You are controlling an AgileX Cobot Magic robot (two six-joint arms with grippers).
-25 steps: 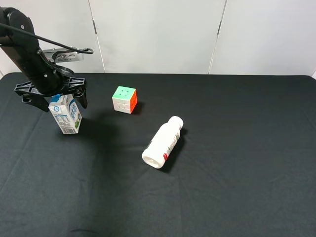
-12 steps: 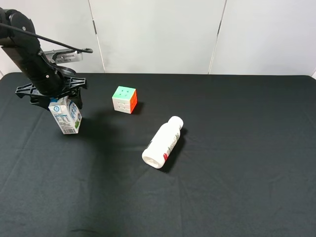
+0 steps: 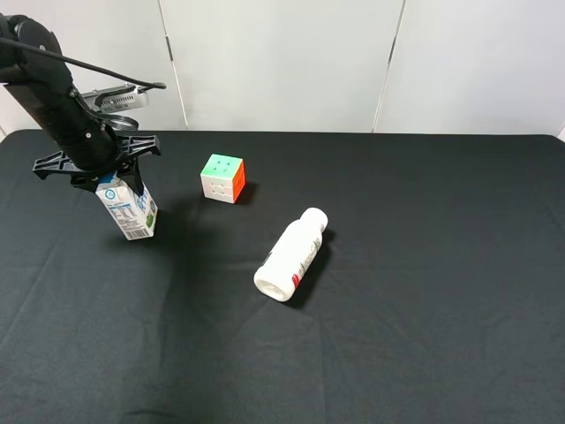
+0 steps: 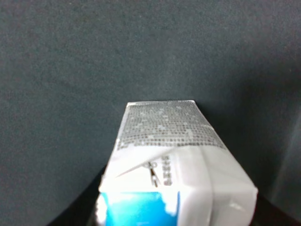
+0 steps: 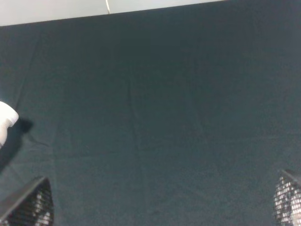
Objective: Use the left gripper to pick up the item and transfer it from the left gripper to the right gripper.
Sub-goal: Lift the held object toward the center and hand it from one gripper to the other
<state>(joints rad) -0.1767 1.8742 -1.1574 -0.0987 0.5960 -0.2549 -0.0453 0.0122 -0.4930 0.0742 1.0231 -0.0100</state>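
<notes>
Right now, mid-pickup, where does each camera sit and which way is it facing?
Exterior high: mounted high, looking down on the table; shows the left arm, left end effector gripping the tilted carton.
Left wrist: on the left arm, looking along the carton at the table; barely any end effector shows.
Right wrist: on the right arm, facing table; right end effector fingertips spread wide.
Shared: carton in exterior and left wrist; bottle in exterior and right wrist.

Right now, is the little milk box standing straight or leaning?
Leaning. The carton, top clamped in the left gripper, slants with its base out toward the bottle.
</notes>
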